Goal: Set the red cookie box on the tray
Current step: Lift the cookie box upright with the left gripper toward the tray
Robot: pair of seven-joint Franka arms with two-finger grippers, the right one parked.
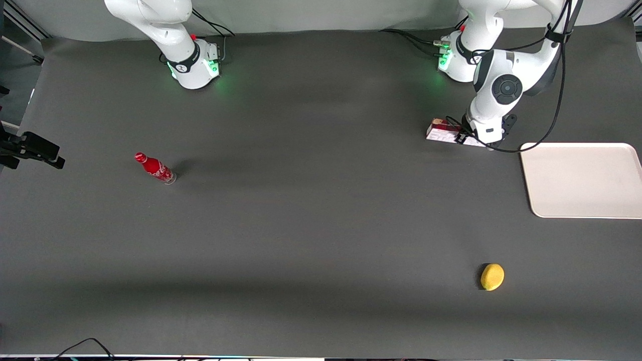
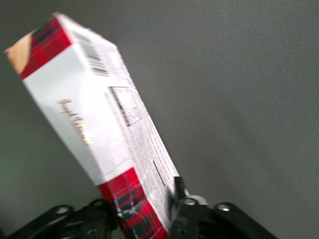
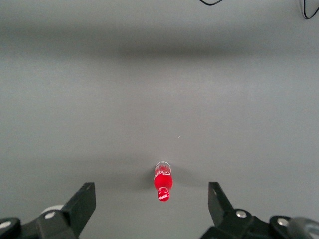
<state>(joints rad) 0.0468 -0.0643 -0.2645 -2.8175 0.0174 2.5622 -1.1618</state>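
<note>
Table: gripper, lemon, bottle.

The working arm is glossy white with rounded housings, a dark grey round cap on one joint and black bands at the seams. Black cables loop loosely along it. Its base glows green and carries a small red button. The claw has black fingers with silver screws.

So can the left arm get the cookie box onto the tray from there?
Probably yes. The gripper is shut on the red cookie box, and the tray lies close beside it with nothing between.
</note>
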